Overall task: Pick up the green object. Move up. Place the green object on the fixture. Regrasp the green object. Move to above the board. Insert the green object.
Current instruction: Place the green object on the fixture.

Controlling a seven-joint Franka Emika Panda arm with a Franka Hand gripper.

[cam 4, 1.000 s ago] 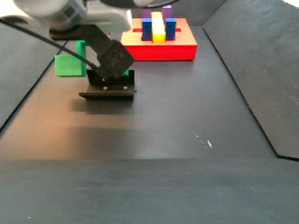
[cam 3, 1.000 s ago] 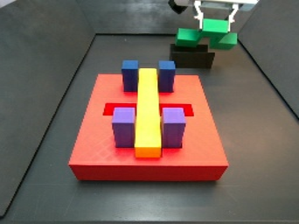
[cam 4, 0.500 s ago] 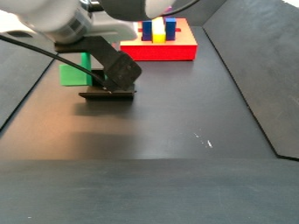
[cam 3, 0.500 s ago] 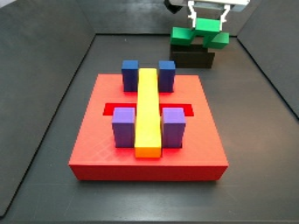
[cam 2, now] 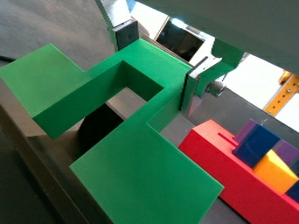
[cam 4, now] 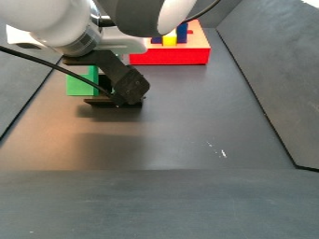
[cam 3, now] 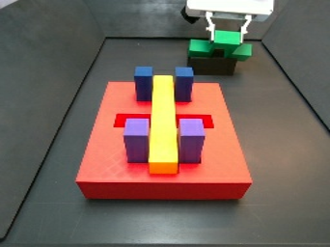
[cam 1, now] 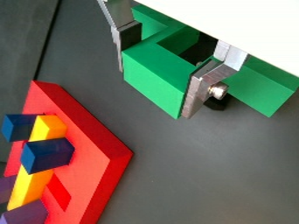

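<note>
The green object is a U-shaped block held just above the dark fixture at the far end of the floor, beyond the red board. My gripper reaches down onto it from above. In both wrist views the silver fingers press on either side of the raised middle part of the green object, so the gripper is shut on it. The same grip shows in a wrist view on the green object. In a side view my arm hides most of the green object and the fixture.
The red board carries a long yellow bar, two blue blocks and two purple blocks. It also shows in the wrist views and far back in a side view. Dark walls rise around the floor.
The gripper has carried the green object down and sideways and is still lowering it onto the fixture. It was tilted and higher before.
</note>
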